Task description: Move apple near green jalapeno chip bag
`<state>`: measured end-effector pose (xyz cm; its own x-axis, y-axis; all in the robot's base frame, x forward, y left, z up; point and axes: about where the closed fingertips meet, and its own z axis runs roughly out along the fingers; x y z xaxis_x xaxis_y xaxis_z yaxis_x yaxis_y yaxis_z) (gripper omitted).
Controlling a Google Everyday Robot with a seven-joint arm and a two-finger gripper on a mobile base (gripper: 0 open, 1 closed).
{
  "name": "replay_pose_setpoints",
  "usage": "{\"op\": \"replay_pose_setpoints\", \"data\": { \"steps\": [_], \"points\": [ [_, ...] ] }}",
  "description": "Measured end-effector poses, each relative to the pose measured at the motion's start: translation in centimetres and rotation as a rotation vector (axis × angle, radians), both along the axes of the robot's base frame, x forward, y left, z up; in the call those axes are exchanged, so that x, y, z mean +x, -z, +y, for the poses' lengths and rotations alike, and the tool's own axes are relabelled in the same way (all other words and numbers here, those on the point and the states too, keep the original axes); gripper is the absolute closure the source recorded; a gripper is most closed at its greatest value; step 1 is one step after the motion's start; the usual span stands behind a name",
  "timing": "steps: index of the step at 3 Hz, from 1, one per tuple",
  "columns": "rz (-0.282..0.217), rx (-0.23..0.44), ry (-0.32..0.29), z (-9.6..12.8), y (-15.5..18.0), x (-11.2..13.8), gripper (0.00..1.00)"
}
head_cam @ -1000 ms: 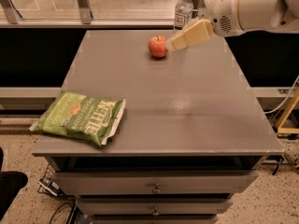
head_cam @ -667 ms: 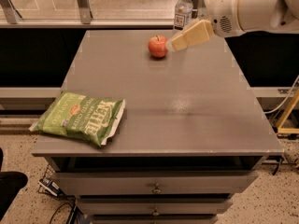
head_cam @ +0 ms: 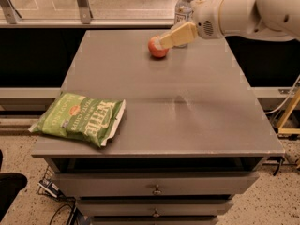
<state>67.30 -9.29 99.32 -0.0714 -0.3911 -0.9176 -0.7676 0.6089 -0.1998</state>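
Note:
The apple (head_cam: 156, 49) is small, red and orange, and sits on the grey table (head_cam: 187, 107) near its far edge, about the middle. The green jalapeno chip bag (head_cam: 79, 118) lies flat at the table's front left corner, far from the apple. My gripper (head_cam: 165, 42) reaches in from the upper right on a white arm (head_cam: 243, 13). Its tan tip overlaps the apple's right side, well above the table top. Nothing shows as lifted.
A clear water bottle (head_cam: 183, 6) stands at the table's far edge just behind the gripper and the apple. Drawers (head_cam: 154, 186) are under the table front. A window rail runs behind the table. A yellow stand (head_cam: 288, 114) is at the right.
My gripper has moved a little left, from just right of the apple to overlapping its right side. The apple and the chip bag have not moved.

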Motion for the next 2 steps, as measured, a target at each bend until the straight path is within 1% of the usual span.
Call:
{"op": "replay_pose_setpoints", "data": {
  "steps": [1, 2],
  "points": [
    [-0.01, 0.069, -0.039, 2.2, 3.0, 3.8, 0.0],
    [-0.001, 0.105, -0.069, 4.2, 6.0, 6.2, 0.0]
  ]
}}
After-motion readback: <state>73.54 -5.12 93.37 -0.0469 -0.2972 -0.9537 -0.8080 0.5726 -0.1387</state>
